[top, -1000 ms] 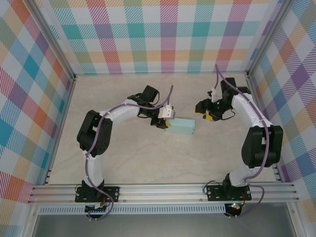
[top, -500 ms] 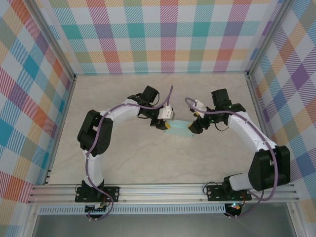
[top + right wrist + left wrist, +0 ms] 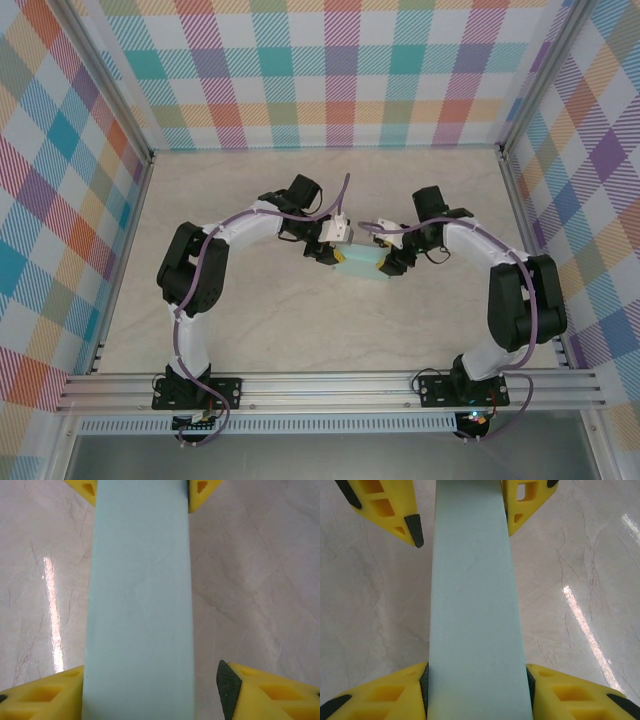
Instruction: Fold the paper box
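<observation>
The paper box (image 3: 361, 266), a pale mint closed slab, is held just above the table's middle between my two grippers. My left gripper (image 3: 334, 254) is shut on its left end. In the left wrist view both pads press the sides of the paper box (image 3: 475, 605) at my left gripper (image 3: 476, 692). My right gripper (image 3: 389, 262) straddles the right end and is open. In the right wrist view the paper box (image 3: 140, 605) lies against the left finger of my right gripper (image 3: 152, 685), while a strip of table shows between the box and the right pad (image 3: 227, 682).
The beige marbled tabletop (image 3: 300, 330) spreads out on all sides of the box. Checked cloth walls (image 3: 330, 70) close off the back and both sides, and a metal rail (image 3: 330, 385) runs along the near edge.
My right arm has swung in from the right and brought its jaws around the box's right end, narrowing them. The left gripper has kept its grip in place.
</observation>
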`<action>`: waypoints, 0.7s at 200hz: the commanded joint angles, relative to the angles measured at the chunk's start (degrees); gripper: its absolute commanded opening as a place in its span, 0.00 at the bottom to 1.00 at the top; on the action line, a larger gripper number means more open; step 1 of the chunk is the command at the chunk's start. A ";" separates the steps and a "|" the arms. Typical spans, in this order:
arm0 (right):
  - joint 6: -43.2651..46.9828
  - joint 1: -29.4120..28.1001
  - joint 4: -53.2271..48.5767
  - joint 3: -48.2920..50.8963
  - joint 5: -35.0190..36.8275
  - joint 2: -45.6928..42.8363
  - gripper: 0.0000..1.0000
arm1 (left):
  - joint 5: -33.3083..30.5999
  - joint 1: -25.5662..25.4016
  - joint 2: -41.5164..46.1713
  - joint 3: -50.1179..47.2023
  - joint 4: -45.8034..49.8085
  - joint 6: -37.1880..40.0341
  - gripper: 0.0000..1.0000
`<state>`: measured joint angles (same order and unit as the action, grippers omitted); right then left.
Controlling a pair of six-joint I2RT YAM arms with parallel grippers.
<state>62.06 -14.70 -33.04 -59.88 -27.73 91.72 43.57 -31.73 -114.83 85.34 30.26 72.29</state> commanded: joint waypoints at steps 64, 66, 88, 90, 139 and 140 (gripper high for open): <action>1.88 -0.52 6.82 3.05 2.66 -0.09 0.33 | 4.08 5.29 8.39 -7.07 -4.07 -14.28 1.00; 1.93 -0.51 6.68 2.96 2.61 0.03 0.33 | 4.24 5.47 9.01 -7.41 -4.53 -15.05 1.00; 1.54 -0.34 6.24 2.48 2.21 1.03 0.32 | 5.94 8.48 14.95 -11.34 -12.26 -30.18 1.00; 1.45 -0.33 6.23 2.53 2.14 1.08 0.32 | 6.29 8.88 15.08 -11.36 -12.93 -32.14 1.00; 1.06 -0.24 6.26 2.42 1.35 1.97 0.32 | -0.96 12.64 10.36 -6.41 -19.82 -87.59 1.00; 1.05 -0.24 6.29 2.41 1.35 1.92 0.32 | -1.57 12.56 10.56 -6.99 -20.38 -88.47 1.00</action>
<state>62.78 -15.38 -26.57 -57.95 -26.63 91.31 43.59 -19.55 -102.63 81.08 17.52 15.33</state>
